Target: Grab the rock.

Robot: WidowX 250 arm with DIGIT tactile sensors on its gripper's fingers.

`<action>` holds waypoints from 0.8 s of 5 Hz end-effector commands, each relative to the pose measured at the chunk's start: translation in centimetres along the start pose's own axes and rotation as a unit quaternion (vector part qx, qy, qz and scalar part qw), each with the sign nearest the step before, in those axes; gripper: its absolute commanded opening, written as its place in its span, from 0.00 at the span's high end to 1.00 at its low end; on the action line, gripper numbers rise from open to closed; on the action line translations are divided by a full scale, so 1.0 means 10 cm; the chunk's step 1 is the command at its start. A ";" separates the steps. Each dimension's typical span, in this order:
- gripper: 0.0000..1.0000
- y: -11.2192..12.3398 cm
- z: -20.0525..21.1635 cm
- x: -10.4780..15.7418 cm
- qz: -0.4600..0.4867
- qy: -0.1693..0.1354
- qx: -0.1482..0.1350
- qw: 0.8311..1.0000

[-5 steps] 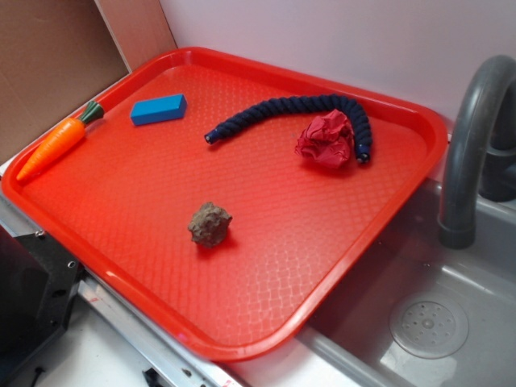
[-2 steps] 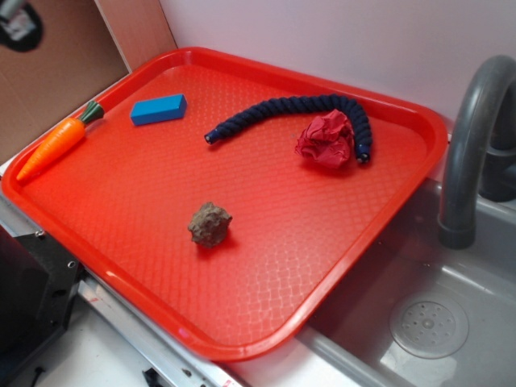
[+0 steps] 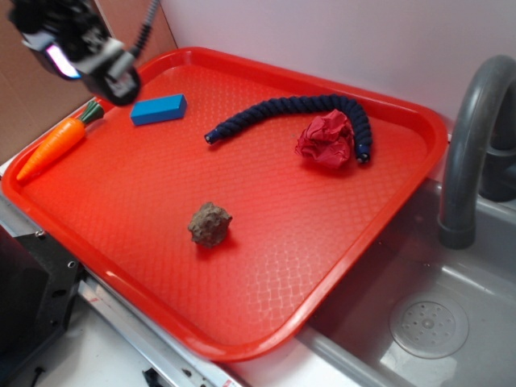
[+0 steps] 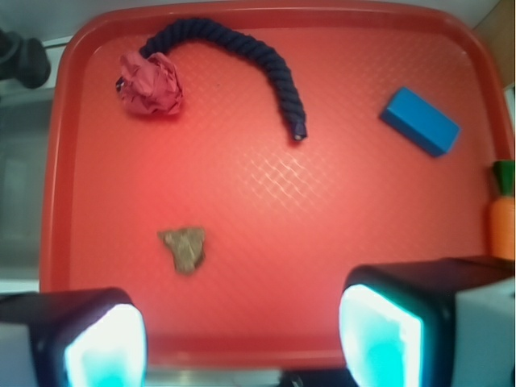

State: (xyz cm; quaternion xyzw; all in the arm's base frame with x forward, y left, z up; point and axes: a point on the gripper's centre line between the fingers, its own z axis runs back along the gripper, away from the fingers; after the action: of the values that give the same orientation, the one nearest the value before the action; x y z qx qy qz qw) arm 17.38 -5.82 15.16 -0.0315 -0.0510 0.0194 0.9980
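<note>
The rock (image 3: 210, 224) is a small brown-grey lumpy stone lying on the red tray (image 3: 266, 274), near its front middle. In the wrist view the rock (image 4: 185, 247) lies left of centre, ahead of the jaws. My gripper (image 3: 101, 68) hangs high at the upper left, above the tray's left end near the blue block, far from the rock. In the wrist view the gripper (image 4: 242, 343) is open and empty, with both glowing fingertips (image 4: 379, 339) wide apart at the bottom edge.
On the tray lie a blue block (image 3: 158, 109), a dark blue rope (image 3: 282, 113), a red crumpled paper wad (image 3: 326, 139) and a toy carrot (image 3: 58, 143). A grey sink (image 3: 427, 322) with a faucet (image 3: 472, 137) is at the right. A brown board stands at the back left.
My gripper has come into the exterior view from the upper left and moved right and down over the tray's left end. The rock and the other things have not moved.
</note>
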 end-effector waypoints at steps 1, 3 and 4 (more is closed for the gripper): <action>0.00 -0.16 -0.45 0.01 -0.026 0.045 0.000 0.999; 0.00 -0.24 -0.91 0.00 -0.049 0.100 0.034 0.993; 0.00 -0.29 -1.10 -0.06 -0.066 0.125 0.040 0.989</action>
State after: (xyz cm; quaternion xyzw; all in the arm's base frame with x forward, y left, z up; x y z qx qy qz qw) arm 18.11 -9.39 3.84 0.0131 0.0879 -0.0520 0.9947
